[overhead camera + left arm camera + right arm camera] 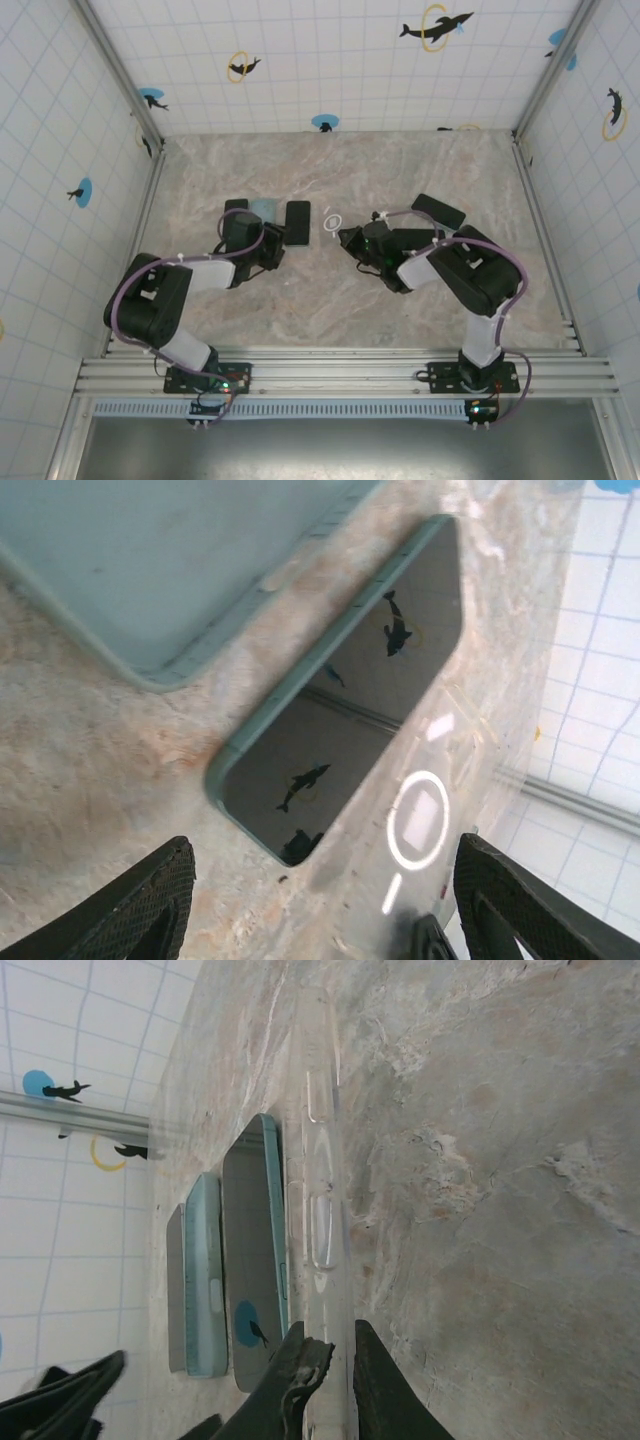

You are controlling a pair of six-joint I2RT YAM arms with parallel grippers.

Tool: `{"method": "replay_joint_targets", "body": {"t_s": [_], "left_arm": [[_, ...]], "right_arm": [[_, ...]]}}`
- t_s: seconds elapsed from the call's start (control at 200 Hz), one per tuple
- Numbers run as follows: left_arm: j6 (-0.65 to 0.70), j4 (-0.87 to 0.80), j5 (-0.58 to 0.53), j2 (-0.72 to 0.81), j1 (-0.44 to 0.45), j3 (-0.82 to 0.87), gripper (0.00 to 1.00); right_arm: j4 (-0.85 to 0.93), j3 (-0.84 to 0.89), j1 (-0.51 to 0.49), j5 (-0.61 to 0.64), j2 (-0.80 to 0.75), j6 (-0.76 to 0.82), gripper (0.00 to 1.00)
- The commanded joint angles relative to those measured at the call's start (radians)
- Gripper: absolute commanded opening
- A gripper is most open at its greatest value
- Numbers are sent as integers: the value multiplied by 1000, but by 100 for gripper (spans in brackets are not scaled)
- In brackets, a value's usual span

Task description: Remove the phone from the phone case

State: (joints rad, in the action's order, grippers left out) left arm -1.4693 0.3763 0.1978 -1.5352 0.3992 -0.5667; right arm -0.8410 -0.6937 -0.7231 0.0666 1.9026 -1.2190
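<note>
Marbled tabletop (400,160), ringed by tiled walls (350,80) with dolphin stickers (437,26): the phone (340,710) is seen lying flat, screen up, between a pale green case (150,570) and the clear phone case (320,1200) (a white ring marks it). That clear case's edge is pinched by the right gripper (325,1365). The left gripper (320,910) is spread wide just short of the phone, with nothing gripped.
</note>
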Motion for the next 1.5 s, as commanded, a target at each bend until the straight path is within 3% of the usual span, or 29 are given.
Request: {"method": "replay_joint_targets", "body": {"t_s": [0.0,0.19,0.35,0.801,1.176,1.311,1.491], "left_arm": [[86,-99,-26,71,-1,-42,72],[122,-157,-37,158,-18,-41,76],[136,-177,-36,200,-30,-24,77],[144,-159,-14,202,-33,-26,78],[164,-134,9,205,-33,-39,83],[212,-152,21,205,-33,-75,88],[221,-134,34,201,-9,-83,92]], "right_arm": [[-9,-45,-13,15,41,-16,3],[-3,-77,-26,8,68,-10,8],[2,-76,-26,1,70,6,21],[139,-104,-25,2,-5,192,45],[286,-70,4,5,-131,340,57],[379,-32,67,-27,-238,457,63],[592,-33,212,-143,-384,774,71]]}}
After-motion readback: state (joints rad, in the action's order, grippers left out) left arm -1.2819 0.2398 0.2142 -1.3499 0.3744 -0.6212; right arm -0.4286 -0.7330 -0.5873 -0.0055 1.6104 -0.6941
